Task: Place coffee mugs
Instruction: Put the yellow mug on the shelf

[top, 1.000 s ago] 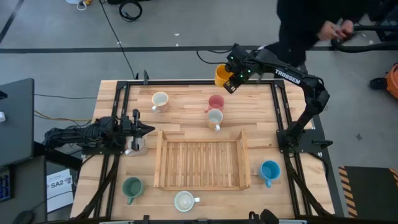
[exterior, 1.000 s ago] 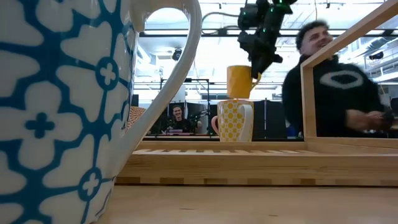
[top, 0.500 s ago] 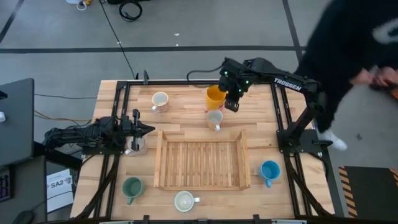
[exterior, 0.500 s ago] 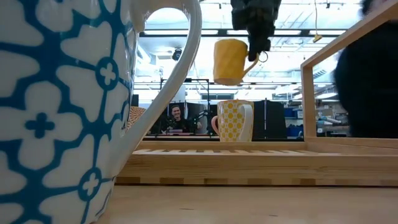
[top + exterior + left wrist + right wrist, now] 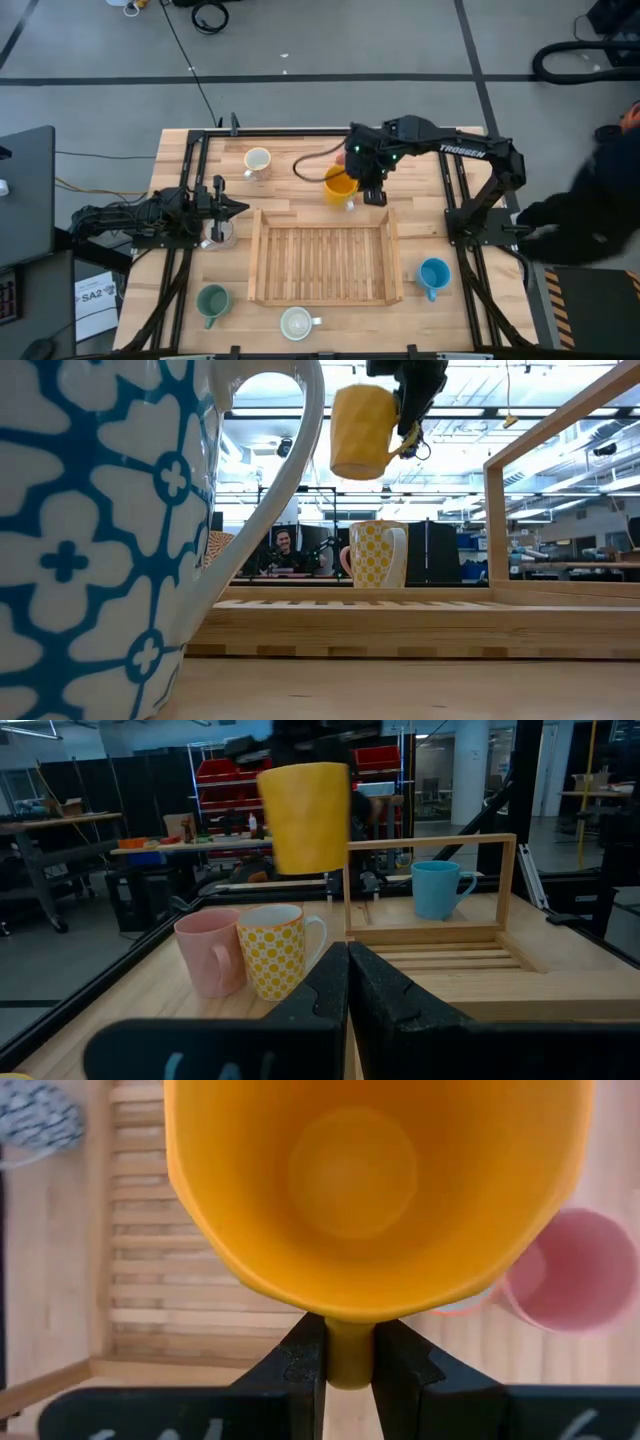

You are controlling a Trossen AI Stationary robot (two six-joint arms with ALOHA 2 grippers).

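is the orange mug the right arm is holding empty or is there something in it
Empty. The right wrist view looks straight into the orange mug, held by its handle in the right pincer, and shows only its bare bottom.

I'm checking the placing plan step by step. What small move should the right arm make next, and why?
Probably carry the orange mug a little further toward the tray, then lower. The right gripper is clamped on its handle, and the mug hangs high in the air above the pink mug and the dotted mug, just short of the tray's far rail.

Two dark jointed arms (white TROSSEN lettering on one)
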